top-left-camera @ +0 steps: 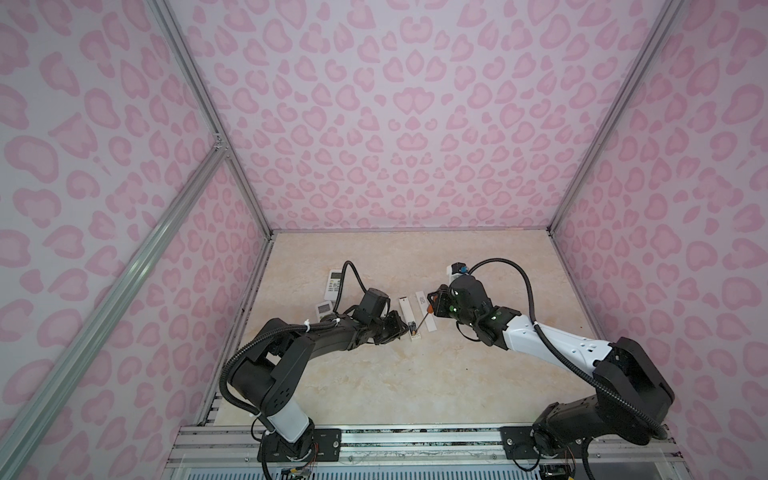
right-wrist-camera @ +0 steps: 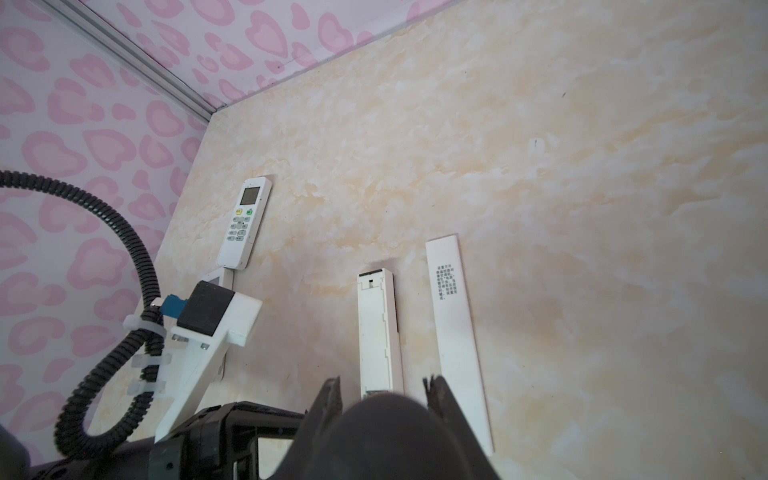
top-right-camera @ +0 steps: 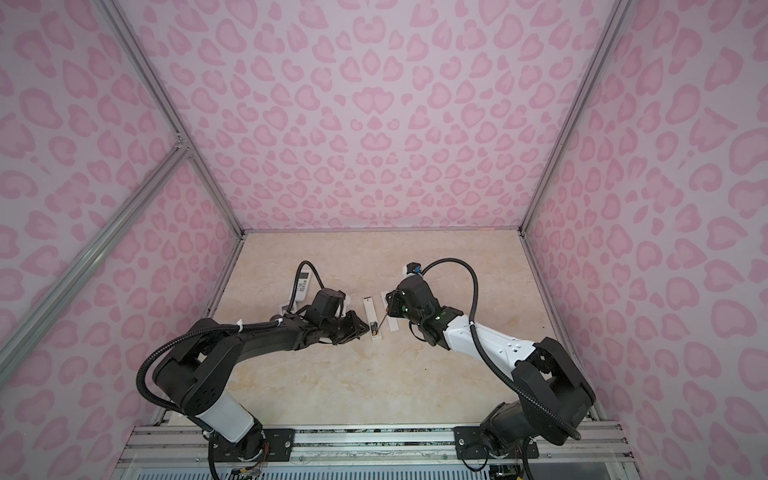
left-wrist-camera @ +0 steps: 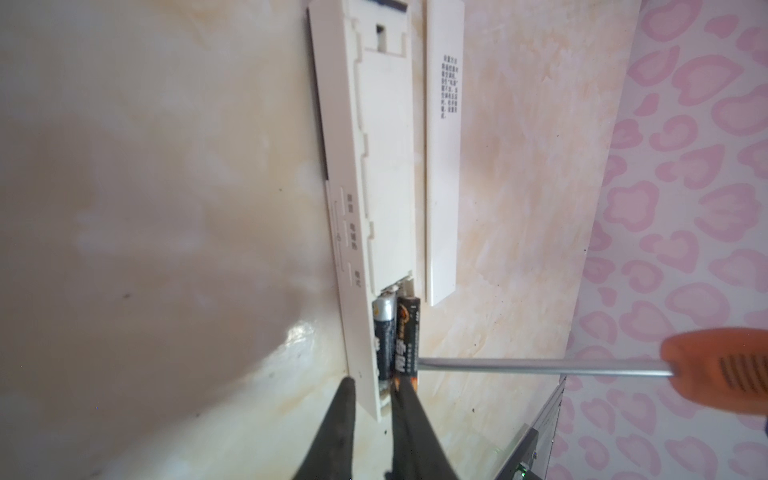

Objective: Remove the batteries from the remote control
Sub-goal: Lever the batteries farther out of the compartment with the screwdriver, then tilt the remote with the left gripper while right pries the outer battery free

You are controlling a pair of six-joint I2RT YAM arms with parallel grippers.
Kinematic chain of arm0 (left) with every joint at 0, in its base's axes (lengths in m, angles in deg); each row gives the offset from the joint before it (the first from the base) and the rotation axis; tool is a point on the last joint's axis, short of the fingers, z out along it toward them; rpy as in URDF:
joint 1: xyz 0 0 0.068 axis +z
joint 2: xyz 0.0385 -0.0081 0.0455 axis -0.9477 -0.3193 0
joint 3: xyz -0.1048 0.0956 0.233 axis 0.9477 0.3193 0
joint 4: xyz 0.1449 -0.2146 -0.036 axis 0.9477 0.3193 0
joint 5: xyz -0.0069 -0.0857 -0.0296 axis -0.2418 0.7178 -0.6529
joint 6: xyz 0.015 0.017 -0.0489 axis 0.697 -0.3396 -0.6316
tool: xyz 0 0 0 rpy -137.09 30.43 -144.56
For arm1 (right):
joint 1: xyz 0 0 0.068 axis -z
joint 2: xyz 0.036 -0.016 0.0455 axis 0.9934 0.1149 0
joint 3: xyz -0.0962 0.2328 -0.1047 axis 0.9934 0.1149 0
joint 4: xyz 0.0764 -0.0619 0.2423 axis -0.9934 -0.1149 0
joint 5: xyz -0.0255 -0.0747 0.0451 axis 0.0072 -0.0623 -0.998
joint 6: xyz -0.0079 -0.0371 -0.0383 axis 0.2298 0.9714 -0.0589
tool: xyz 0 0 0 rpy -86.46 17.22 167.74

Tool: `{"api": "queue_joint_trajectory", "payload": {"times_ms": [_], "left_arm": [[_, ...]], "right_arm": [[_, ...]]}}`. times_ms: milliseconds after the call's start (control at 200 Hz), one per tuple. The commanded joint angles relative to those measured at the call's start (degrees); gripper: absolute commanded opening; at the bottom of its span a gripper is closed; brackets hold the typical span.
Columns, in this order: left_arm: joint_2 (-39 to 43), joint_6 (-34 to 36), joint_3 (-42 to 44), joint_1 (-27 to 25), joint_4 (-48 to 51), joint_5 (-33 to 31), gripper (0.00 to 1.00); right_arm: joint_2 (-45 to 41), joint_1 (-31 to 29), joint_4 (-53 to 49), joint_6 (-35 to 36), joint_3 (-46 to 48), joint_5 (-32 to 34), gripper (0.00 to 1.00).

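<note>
The long white remote control (left-wrist-camera: pixel 386 166) lies back up in mid-table with its compartment uncovered, and shows in both top views (top-left-camera: pixel 405 311) (top-right-camera: pixel 370 311). Two black batteries (left-wrist-camera: pixel 384 340) sit at its near end; the outer one (left-wrist-camera: pixel 407 332) looks lifted. My left gripper (left-wrist-camera: pixel 374 386) is narrowly open astride that end. One finger is beside the remote's side; the other is over the lifted battery's end. My right gripper (top-left-camera: pixel 434 307) is shut on the orange-handled screwdriver (left-wrist-camera: pixel 540 365). Its tip touches the lifted battery.
The flat white cover plate (left-wrist-camera: pixel 442 187) lies parallel to the remote, on its right (top-left-camera: pixel 422 299). Two other white remotes, one long (top-left-camera: pixel 334 282) and one small (top-left-camera: pixel 323 309), lie at the back left near the wall. Pink patterned walls enclose the beige table.
</note>
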Motion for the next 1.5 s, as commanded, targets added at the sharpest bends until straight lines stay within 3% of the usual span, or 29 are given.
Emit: {"api": "queue_joint_trajectory", "payload": {"times_ms": [0,390,1500], "left_arm": [[0.7,0.6,0.4,0.4,0.2,-0.1,0.22],[0.2,-2.3,2.0,2.0,0.2,-0.7,0.19],[-5.7,1.6,-0.6,2.9,2.0,-1.8,0.18]], "right_arm": [[0.8,-0.1,0.8,0.6,-0.5,0.2,0.0],[3.1,-0.1,1.7,1.7,-2.9,0.8,0.0],[8.6,-3.1,-4.3,7.3,-11.3,3.2,0.0]]}}
